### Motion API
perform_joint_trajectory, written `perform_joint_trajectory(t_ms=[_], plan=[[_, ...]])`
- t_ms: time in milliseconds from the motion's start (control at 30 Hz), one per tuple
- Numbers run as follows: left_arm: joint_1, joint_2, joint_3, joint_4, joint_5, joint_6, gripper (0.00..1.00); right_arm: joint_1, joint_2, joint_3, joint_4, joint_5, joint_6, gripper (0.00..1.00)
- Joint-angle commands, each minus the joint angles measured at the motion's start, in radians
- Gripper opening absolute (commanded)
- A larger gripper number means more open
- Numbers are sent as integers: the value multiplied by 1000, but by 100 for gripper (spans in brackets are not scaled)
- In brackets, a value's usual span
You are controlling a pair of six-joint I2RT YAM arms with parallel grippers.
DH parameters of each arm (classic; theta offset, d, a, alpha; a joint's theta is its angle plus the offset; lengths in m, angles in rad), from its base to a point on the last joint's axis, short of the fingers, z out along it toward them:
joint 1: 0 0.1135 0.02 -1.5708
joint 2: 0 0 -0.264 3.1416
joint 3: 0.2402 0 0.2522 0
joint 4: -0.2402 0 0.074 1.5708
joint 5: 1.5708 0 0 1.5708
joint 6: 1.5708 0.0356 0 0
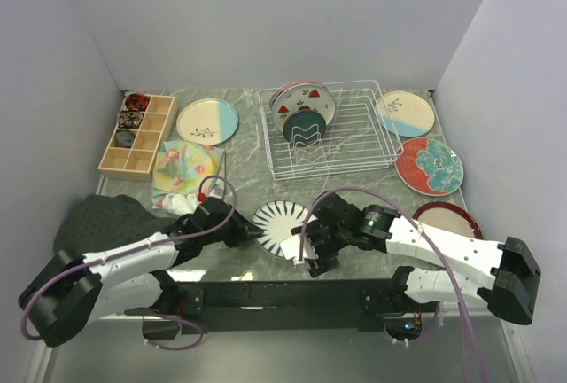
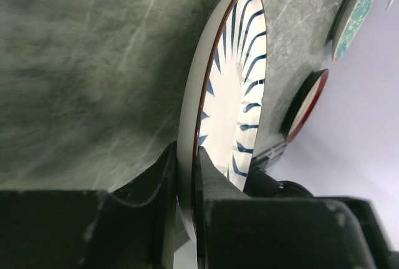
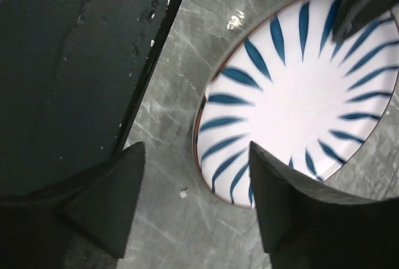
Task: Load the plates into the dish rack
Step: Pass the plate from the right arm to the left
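Plates (image 1: 206, 121) in sight, eight: four flat on the table (image 1: 354, 201), three standing in the one dish rack (image 1: 359, 163), one striped plate (image 1: 276, 226) near the front edge. Left gripper (image 2: 186, 157) is pinched on the striped plate's left rim. Right gripper (image 3: 196, 151) is spread wide at its near-right rim, gripping nothing.

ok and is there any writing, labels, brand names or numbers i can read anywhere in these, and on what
No readable text in any view.
The striped plate, the watermelon plate in the dish rack, the cloth and the wooden box carry only patterns or plain surfaces, with no words, numbers or signs.
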Motion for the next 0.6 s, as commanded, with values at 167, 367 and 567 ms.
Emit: perform_joint_trajectory(t_ms=[167, 367, 567], plan=[[-1, -267, 5, -52, -59, 217, 1, -257, -120, 109, -116, -151, -57, 88], [2, -415, 50, -103, -57, 390, 1, -436, -223, 69, -51, -164, 3, 93], [2, -453, 157, -180, -54, 576, 1, -493, -246, 101, -33, -153, 73, 94]])
